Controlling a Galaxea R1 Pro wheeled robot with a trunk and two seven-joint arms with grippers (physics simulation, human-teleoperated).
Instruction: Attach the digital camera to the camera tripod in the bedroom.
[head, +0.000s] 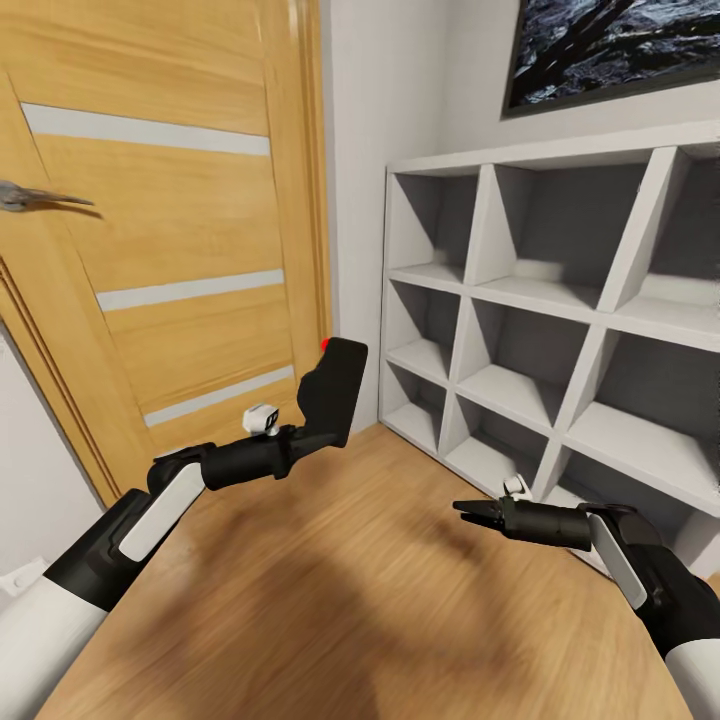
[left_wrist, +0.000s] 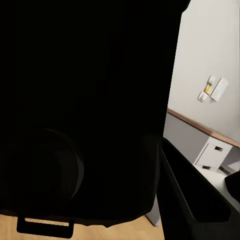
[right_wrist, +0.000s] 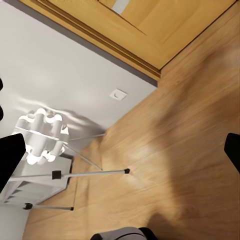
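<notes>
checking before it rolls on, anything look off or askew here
Nothing looks spilled or damaged. The digital camera sits tilted in the left gripper, off level, and the right gripper carries nothing.

cameras: 1 (head: 334, 388) | grippers: 2 (head: 300, 437) (head: 470, 512) | doors: 1 (head: 160, 240) | shelf units: 1 (head: 560, 330) | lamps: 1 (right_wrist: 42, 137) | pictures: 1 (head: 610, 45)

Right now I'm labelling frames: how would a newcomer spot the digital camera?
Start at the wooden door with pale stripes, left of the white cube shelf. Before it, the left gripper holds up the digital camera: a black box, its red dot marking it out from the arm.
</notes>
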